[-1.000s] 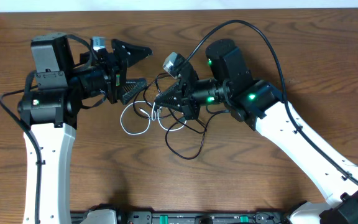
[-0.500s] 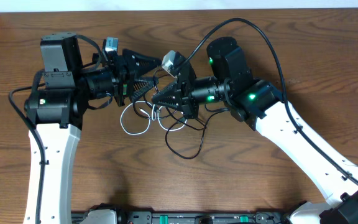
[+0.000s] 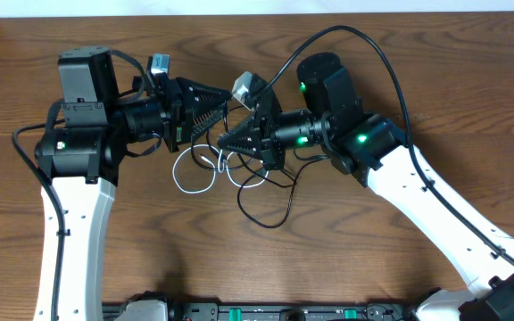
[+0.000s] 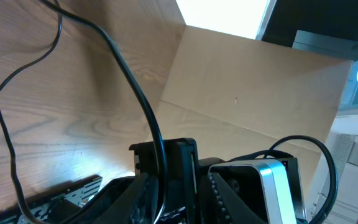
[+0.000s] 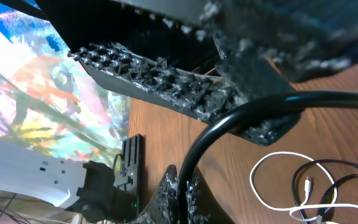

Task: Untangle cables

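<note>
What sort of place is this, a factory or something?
Probably a robotics lab or test bench: the left arm and right arm share a wooden table with a small tangle of cables, and a cardboard panel stands at its edge.

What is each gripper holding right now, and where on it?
Right gripper pinches a black cable mid-cord, not at a plug. Left gripper seems to straddle it; grip unclear.
</note>
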You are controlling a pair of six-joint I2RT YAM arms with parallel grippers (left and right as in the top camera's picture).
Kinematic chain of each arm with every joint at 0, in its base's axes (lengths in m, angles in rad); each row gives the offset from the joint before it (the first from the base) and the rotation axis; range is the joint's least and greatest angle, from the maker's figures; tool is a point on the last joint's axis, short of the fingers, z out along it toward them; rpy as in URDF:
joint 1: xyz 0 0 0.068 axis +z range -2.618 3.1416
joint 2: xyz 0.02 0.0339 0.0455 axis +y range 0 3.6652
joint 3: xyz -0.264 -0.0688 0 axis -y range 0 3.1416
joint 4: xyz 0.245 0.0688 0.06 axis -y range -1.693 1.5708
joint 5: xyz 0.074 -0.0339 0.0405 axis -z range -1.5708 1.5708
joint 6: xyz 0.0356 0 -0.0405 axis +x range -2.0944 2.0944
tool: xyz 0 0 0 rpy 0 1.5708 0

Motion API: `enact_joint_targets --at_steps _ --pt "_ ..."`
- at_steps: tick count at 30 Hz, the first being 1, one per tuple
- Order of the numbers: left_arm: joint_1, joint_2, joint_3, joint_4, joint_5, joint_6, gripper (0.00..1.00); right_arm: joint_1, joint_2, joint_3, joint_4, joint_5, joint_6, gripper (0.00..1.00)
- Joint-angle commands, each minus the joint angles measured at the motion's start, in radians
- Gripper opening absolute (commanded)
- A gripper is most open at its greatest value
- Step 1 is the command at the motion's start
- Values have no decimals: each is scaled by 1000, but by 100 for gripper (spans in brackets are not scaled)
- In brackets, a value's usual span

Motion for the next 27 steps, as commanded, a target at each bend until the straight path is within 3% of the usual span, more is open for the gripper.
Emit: enact_joint_targets --at_steps 1,12,19,24,27 --pt "-2 -14 14 2 13 13 27 4 -1 5 1 -21 17 1" --pt "-2 -14 14 -9 14 77 29 3 -1 5 31 -29 44 1" --pt "-2 -14 14 -48 14 118 35 3 -1 5 49 -119 51 1" --pt "-2 -14 14 -53 32 126 34 3 -1 5 51 -131 51 1" --pt "-2 -14 14 -53 72 126 29 3 -1 5 51 -133 55 1"
